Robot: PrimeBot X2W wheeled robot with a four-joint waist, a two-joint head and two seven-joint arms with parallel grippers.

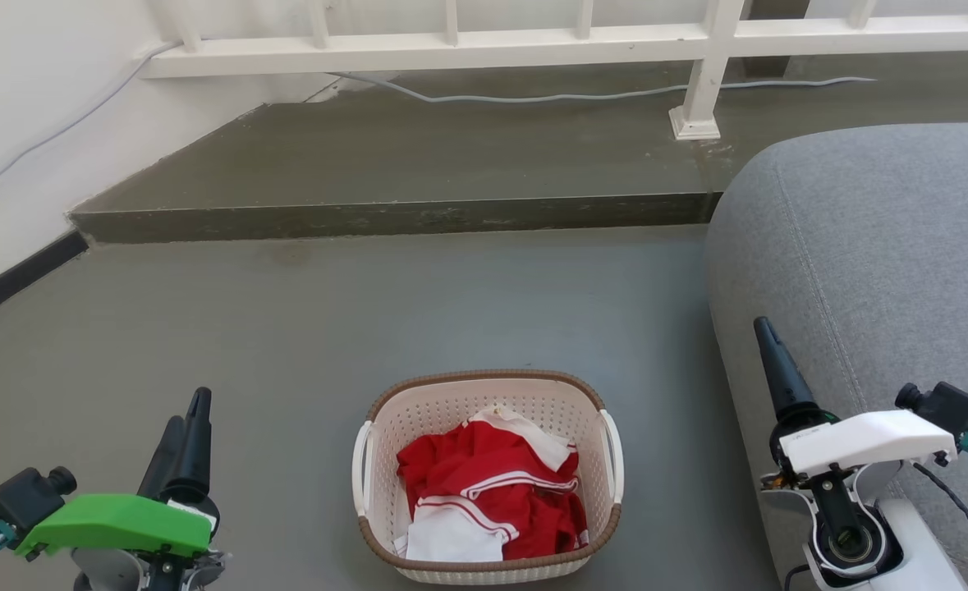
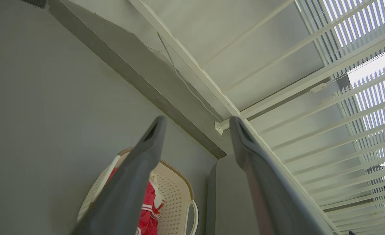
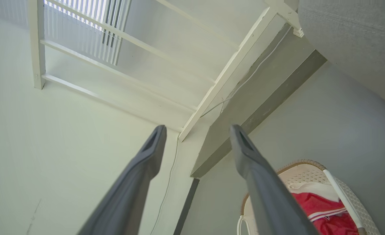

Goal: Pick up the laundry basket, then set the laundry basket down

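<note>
1. The laundry basket [image 1: 484, 375] is seen at the lower centre of the head view, standing upright on the grey floor [image 1: 328, 312], with a white side handle [image 1: 359, 460] at each end.
2. Red-and-white clothing [image 1: 492, 492] is heaped inside the basket.
3. The left gripper [image 1: 188, 410] is found at the lower left of the head view, well apart from the basket. In the left wrist view its fingers [image 2: 146, 150] are seen spread wide.
4. The right gripper [image 1: 771, 345] is found at the lower right of the head view, in front of a grey sofa [image 1: 878, 246]. A single finger is made out there, the other probably being hidden behind it. In the right wrist view its fingers [image 3: 146, 153] are likewise seen held apart.
5. Both grippers are set clear of the basket, one on either side of it.
6. A raised step [image 1: 410, 164] is seen across the upper part of the head view, with a white railing [image 1: 451, 49] and a pale cable [image 1: 533, 97] on it.
</note>
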